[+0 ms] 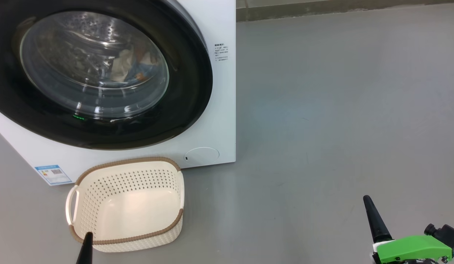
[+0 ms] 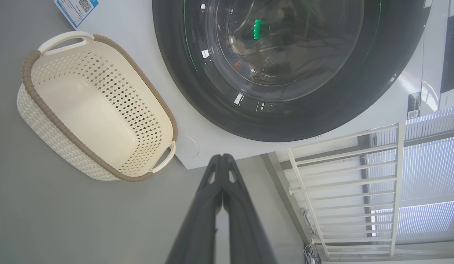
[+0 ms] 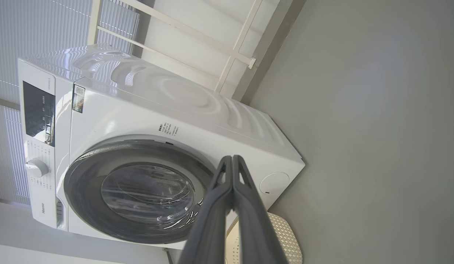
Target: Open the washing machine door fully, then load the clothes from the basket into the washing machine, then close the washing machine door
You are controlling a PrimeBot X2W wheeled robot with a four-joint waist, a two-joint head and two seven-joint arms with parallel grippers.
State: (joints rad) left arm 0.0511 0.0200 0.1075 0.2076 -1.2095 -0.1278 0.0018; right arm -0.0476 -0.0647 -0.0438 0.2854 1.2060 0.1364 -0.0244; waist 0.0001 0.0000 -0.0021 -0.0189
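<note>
Basket (image 1: 138, 179) sits lowest on your left in the head view, standing on the grey floor (image 1: 322, 110) just in front of the washing machine (image 1: 223, 110), with its smooth bottom showing and one white handle turned outward. You'll find a blue energy sticker (image 1: 52, 174) on the machine's front just beyond it. Your left gripper (image 2: 222, 156) hangs close to the basket's near rim. In its wrist view the two dark fingers lie pressed together, tips touching, with nothing between them.

Moving right, the washing machine door (image 1: 190, 91) lies flush against the machine's front (the right wrist view shows it seated in its ring too). Through the glass you can make out the clothes (image 1: 126, 66) inside the drum: cream cloth with what looks like a bit of blue and orange, though reflections blur it. The round service flap (image 1: 202, 155) is below the door's right edge. Far right, your right gripper (image 3: 232, 157) hovers above the floor, well apart from the machine, its fingers closed on nothing.
</note>
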